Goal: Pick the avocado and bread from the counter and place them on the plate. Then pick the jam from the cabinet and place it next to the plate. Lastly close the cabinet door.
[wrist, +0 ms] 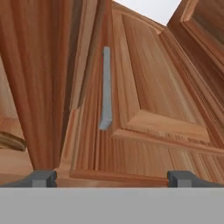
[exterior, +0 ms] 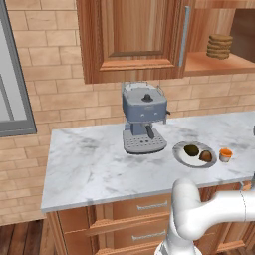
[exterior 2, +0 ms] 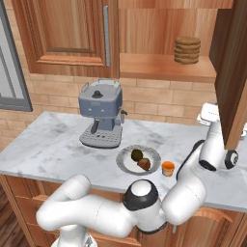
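Observation:
The avocado (exterior: 191, 149) (exterior 2: 137, 155) and the bread (exterior: 206, 156) (exterior 2: 144, 164) lie together on the grey plate (exterior: 180, 154) (exterior 2: 124, 162) on the counter. The orange-lidded jam (exterior: 225, 155) (exterior 2: 168, 168) stands on the counter just right of the plate. The cabinet door (exterior 2: 234, 72) stands swung open on the right. My hand (exterior 2: 209, 115) is raised beside that door's lower left edge. In the hand view my gripper (wrist: 113, 178) is open and holds nothing, facing a wooden door panel with a grey handle (wrist: 106, 87).
A grey coffee machine (exterior: 143, 124) (exterior 2: 101, 113) stands on the marble counter (exterior: 89, 164) left of the plate. A stack of brown discs (exterior: 219, 46) (exterior 2: 187, 49) sits on the open cabinet's shelf. The left cabinet door (exterior: 134, 35) is closed.

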